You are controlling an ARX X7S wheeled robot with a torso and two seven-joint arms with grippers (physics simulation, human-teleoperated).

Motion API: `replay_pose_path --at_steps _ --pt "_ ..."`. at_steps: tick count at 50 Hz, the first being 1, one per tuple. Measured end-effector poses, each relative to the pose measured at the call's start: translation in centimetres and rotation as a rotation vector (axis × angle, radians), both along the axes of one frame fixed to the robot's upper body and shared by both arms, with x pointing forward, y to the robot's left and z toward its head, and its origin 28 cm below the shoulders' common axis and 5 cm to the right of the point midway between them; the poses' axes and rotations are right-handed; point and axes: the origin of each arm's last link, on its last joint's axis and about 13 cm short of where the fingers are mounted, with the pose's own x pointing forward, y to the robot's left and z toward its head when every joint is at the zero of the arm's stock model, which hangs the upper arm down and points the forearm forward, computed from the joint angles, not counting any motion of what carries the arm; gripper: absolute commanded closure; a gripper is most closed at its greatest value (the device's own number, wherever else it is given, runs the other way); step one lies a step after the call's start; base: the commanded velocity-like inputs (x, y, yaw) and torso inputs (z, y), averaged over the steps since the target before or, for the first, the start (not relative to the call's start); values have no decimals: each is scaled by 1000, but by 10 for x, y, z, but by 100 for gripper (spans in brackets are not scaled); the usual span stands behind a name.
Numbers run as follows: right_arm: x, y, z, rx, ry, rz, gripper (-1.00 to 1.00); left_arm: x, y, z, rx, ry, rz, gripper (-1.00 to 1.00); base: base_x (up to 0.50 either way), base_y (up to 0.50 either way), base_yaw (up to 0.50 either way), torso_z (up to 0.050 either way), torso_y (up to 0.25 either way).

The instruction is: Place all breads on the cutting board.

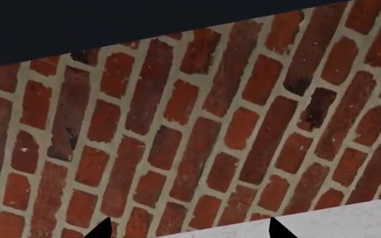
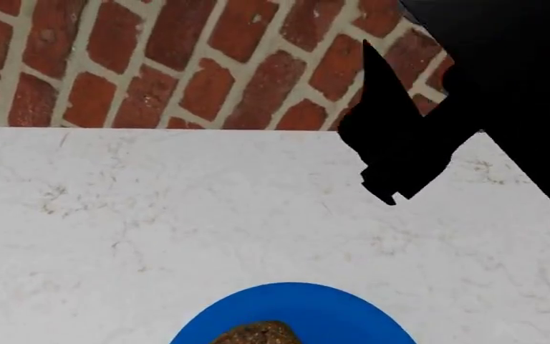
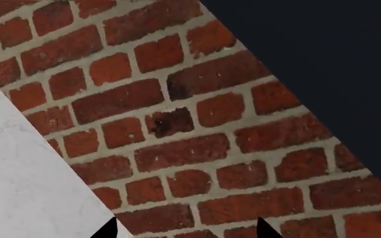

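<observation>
The dark brown, lumpy bread (image 2: 258,334) lies on a round blue plate (image 2: 351,315) at the near edge of the head view, only its top showing. The golden-orange bread and the cutting board are out of view. My right arm (image 2: 485,86) is a black shape raised at the upper right, above the counter's back edge and well away from the bread. My right gripper (image 3: 187,232) is open and empty, facing the brick wall. My left gripper (image 1: 189,233) is open and empty, also facing the wall; it does not show in the head view.
A white marble counter (image 2: 160,208) spreads out in front of me. A red brick wall (image 2: 160,64) stands behind its back edge. The counter's edge also shows in the left wrist view (image 1: 349,218) and the right wrist view (image 3: 18,173).
</observation>
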Motion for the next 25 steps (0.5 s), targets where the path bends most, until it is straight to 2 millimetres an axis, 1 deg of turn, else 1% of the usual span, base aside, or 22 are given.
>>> replay_pose_path --at_steps 13,25 --pt "31 13 23 -206 105 174 -100 2 0 -3 -3 2 -2 -100 0 0 0 0 0" --pt "43 23 36 -389 266 292 -100 1 -2 -4 -13 8 -20 -100 0 0 0 0 0"
